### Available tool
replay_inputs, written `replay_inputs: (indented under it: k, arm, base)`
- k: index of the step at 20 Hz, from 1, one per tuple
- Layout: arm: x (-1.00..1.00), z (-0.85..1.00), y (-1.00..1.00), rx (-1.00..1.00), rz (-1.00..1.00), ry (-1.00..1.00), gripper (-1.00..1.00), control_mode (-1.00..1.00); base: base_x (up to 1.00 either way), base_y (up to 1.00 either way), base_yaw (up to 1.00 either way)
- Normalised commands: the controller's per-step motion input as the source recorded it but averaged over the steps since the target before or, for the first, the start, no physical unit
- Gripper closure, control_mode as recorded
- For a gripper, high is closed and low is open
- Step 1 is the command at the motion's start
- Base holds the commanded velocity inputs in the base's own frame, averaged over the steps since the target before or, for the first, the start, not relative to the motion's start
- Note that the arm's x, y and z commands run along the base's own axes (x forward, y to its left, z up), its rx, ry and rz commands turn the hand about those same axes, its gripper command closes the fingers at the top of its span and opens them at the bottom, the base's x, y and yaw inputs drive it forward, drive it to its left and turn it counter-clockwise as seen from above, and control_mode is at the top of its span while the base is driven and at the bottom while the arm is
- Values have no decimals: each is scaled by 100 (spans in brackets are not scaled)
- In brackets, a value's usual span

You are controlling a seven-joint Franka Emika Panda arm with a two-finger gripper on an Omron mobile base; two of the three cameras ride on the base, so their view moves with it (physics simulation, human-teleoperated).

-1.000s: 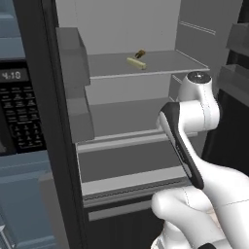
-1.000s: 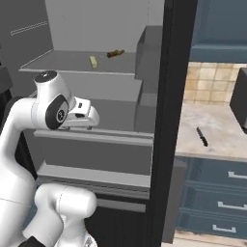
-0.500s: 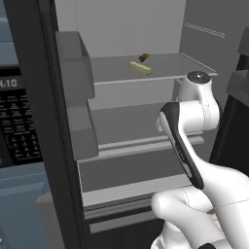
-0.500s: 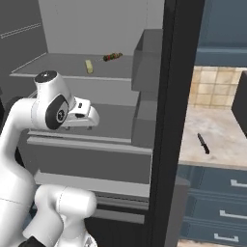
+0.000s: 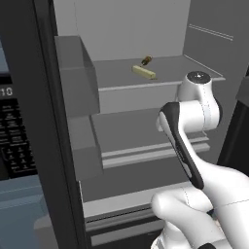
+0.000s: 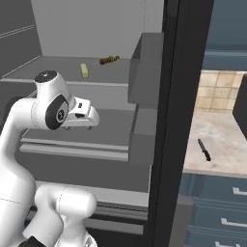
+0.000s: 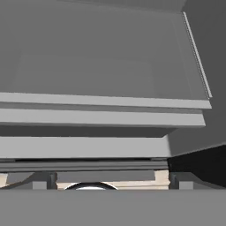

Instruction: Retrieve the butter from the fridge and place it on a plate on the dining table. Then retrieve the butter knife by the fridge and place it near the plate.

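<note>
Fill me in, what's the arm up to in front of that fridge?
The fridge stands open with the arm in front of it. The butter lies untouched on the upper shelf, beside a small dark brown lump. The gripper is open and empty, below that shelf's level. The butter knife lies on the counter to the right of the fridge.

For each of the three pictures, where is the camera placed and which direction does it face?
Left base view: behind the arm's left, facing the open fridge; arm lower right.
Right base view: behind its right, facing the fridge and the butter knife; arm lower left.
Hand view: on the hand, facing grey shelves.
Both base views share the butter.
</note>
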Motion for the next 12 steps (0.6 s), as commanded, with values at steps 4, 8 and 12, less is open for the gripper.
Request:
replay_inputs:
  k: [4, 8, 12]
  arm:
    - [0, 0, 0, 0, 0, 0, -100, 100]
    - [0, 0, 0, 0, 0, 0, -100, 100]
    - [0, 0, 0, 0, 0, 0, -100, 100]
  base:
    - [42, 2, 0]
    - [39, 0, 0]
    - [35, 0, 0]
